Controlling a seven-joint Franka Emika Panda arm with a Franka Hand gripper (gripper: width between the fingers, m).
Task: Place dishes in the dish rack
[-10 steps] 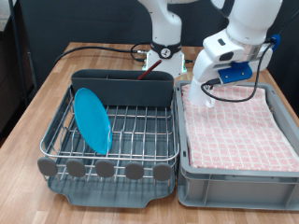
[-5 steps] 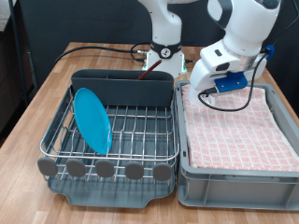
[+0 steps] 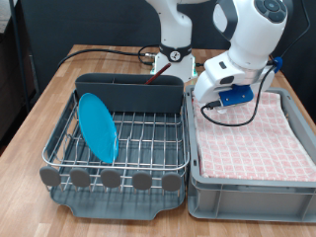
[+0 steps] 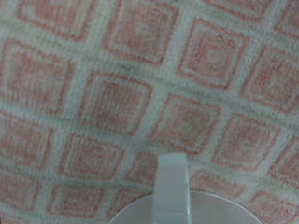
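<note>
The blue plate (image 3: pixel 98 126) stands on edge in the silver wire dish rack (image 3: pixel 138 133), at the exterior view's left. A thin reddish-brown handle (image 3: pixel 152 79), likely the wooden spoon, leans at the dark grey caddy (image 3: pixel 128 92). My gripper (image 3: pixel 205 102) hangs over the far left corner of the grey crate (image 3: pixel 247 188), next to the rack. In the wrist view the white mug's handle and rim (image 4: pixel 172 187) sit close under the hand, above the pink checked cloth (image 4: pixel 121 93). My fingers do not show there, and the hand hides the mug in the exterior view.
The rack and the crate stand side by side on a wooden table (image 3: pixel 49 99). My arm's base (image 3: pixel 174 54) and black cables (image 3: pixel 99 54) stand behind the rack. The crate's walls rise above the cloth.
My hand has moved towards the exterior view's left, from over the crate's cloth towards the crate's wall beside the rack, and has turned a little. The plate has not moved.
</note>
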